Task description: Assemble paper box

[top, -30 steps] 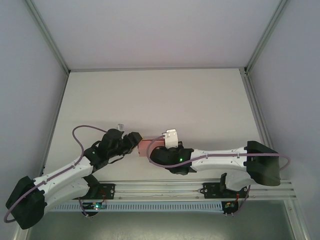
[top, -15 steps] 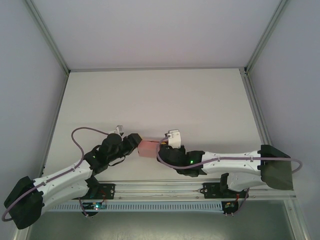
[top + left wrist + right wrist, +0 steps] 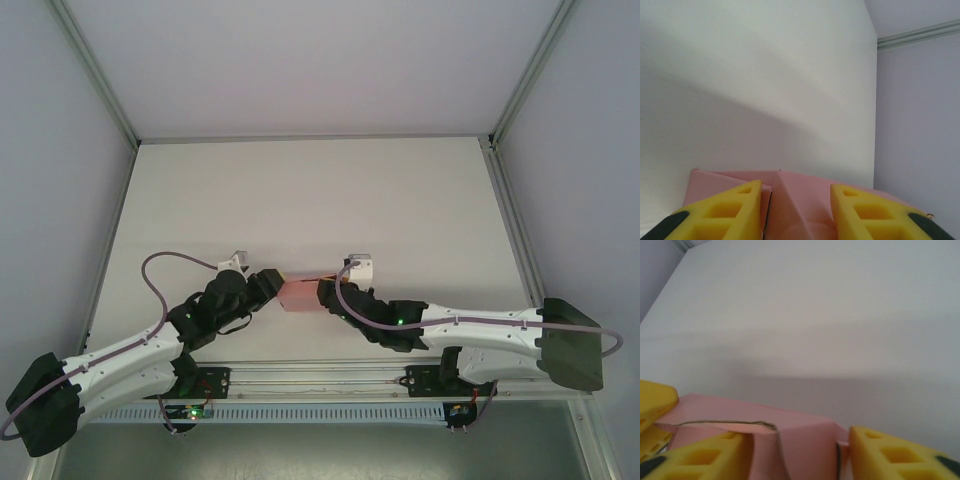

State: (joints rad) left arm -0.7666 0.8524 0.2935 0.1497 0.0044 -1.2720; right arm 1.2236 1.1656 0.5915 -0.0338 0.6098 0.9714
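A white matte rectangular tabletop [image 3: 320,190] is enclosed by plain pale grey walls [image 3: 300,60] at its far, left and right edges. Silver aluminium frame struts [image 3: 95,70] are seen rising from the far corners. A slotted aluminium rail [image 3: 320,378] is fixed along the near edge.

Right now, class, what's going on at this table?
A pink paper box is being worked from both sides near the table's front. The left end effector straddles its left end, the right end effector its right end. The box looks partly folded, one flap edge loose; whether either is clamping is unclear.
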